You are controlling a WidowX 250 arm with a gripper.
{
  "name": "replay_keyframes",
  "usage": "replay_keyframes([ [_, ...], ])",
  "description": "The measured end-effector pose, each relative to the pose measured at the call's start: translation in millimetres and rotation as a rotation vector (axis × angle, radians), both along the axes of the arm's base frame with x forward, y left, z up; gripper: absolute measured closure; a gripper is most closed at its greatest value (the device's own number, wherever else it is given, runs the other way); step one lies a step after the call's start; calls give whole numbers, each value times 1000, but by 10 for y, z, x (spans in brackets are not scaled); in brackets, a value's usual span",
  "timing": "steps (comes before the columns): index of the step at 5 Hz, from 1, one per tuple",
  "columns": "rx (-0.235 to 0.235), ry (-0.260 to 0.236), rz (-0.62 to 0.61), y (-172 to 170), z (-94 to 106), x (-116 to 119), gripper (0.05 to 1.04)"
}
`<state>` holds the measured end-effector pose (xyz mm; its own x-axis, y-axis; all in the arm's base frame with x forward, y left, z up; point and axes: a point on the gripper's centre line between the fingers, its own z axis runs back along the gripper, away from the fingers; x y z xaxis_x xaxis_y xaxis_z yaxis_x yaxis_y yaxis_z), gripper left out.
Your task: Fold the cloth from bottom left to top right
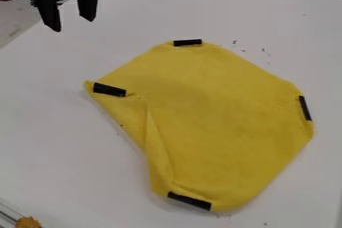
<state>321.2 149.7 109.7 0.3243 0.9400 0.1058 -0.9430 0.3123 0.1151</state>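
Plainly, the coming move turns on how the cloth (217,122) lies from the hand (72,24): down and to the right of it in the camera view, spread over the tabletop (47,137). The hand is released, its two fingers well apart with nothing between them, and it hangs clear of the cloth. Nearest the hand is the cloth's left tip, with the left strip (109,89) just inside it; the top strip (188,42) lies farther to the hand's right, the bottom strip (190,201) far below it, and the right strip (304,108) farthest across. The cloth is too rounded to show a clear long axis. Its lower-left side slants down and rightward from the left tip to the bottom strip, with a loose crease beside it. That side seems the one to lift, so the hand probably needs to pass below the left strip before it closes. From there the fold should run up and rightward, toward the side between the top and right strips. Gripping only the near tip might turn the fold too directly rightward.
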Motion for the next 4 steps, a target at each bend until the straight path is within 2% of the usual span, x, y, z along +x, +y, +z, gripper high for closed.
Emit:
replay_keyframes([
  [1, -18, 41, -5, -24, -149, -26, 84],
  [2, -42, 103, -80, -302, -256, -106, 84],
  [3, -58, 124, -116, -606, -163, -228, 84],
  [4, -68, 173, -149, -931, -315, -380, 84],
])
